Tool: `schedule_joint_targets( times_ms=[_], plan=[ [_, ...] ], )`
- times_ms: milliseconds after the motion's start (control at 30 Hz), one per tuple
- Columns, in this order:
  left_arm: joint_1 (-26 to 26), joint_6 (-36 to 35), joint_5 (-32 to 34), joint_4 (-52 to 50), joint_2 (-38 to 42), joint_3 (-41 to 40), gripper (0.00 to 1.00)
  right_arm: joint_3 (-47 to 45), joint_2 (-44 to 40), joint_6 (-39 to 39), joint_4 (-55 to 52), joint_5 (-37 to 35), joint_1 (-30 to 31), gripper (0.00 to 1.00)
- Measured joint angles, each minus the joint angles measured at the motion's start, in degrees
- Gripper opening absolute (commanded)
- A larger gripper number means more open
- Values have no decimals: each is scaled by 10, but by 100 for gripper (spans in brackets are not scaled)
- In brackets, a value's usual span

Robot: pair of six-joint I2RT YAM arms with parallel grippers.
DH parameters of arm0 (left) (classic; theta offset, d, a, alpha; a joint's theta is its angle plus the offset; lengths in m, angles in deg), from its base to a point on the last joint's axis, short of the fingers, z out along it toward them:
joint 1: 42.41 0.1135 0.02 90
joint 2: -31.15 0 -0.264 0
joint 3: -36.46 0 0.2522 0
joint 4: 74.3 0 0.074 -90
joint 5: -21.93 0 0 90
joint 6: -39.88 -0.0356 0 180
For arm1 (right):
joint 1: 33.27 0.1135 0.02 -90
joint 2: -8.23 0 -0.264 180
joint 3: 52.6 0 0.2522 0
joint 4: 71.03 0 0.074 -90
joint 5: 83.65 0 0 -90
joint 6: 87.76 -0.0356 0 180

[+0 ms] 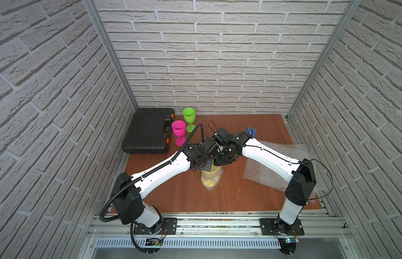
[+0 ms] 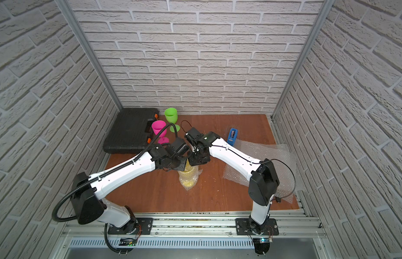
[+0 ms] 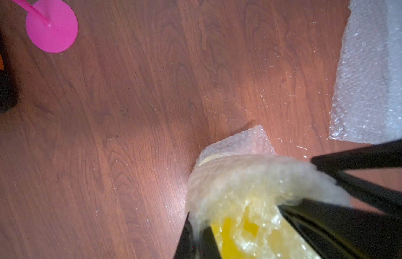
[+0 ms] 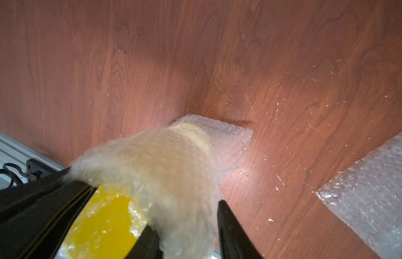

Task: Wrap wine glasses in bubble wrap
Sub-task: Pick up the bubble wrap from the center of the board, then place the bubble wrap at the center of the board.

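The yellow wine glass (image 1: 210, 179) stands upright mid-table, swathed in bubble wrap (image 3: 240, 175). Both arms meet right above it. My left gripper (image 3: 199, 226) is shut on a thin edge of the wrap at the glass's top rim. My right gripper (image 4: 186, 222) straddles the bunched wrap on the opposite side, one finger (image 4: 227, 224) pressing its outside and the other against the yellow cup (image 4: 106, 219). The pink wine glass (image 1: 178, 129) and the green wine glass (image 1: 188, 115) stand bare at the back left; both top views show them.
A black tool case (image 1: 148, 132) lies at the back left beside the pink glass. Spare bubble wrap sheets (image 1: 258, 172) lie flat on the right under my right arm. A blue tape dispenser (image 2: 232, 135) stands behind them.
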Motion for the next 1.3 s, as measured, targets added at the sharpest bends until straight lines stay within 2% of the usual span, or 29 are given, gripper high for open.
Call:
schedule_joint_targets(
  times_ms=[133, 167, 267, 367, 433, 500, 533, 700, 800, 1133, 1300],
  plan=[
    [3, -3, -4, 7, 2, -2, 0, 1, 1, 3, 2, 3, 0, 11],
    [3, -3, -4, 8, 2, -2, 6, 2, 0, 5, 2, 1, 0, 8],
    [3, 2, 1, 15, 4, -2, 35, 7, 0, 9, -8, -20, 0, 3],
    [4, 7, 5, 14, 14, -1, 61, 13, 0, 18, -24, -38, -4, 3],
    [5, 9, 6, 13, 31, -1, 73, 21, 0, 24, -38, -49, -12, 3],
    [8, 12, 7, 13, 58, -1, 90, 39, 1, 33, -53, -60, -27, 3],
    [9, 12, 7, 13, 73, -1, 94, 47, 1, 37, -58, -64, -34, 3],
    [22, 13, 10, 13, 144, -1, 91, 122, 16, 68, -77, -85, -89, 3],
    [30, 18, 11, 14, 158, -6, 89, 180, 47, 87, -83, -96, -126, 2],
    [39, 41, -33, 18, 143, -58, 87, 444, 236, 127, -103, -109, -262, 2],
    [41, 52, -53, 27, 124, -58, 85, 483, 280, 129, -89, -108, -311, 2]
  ],
)
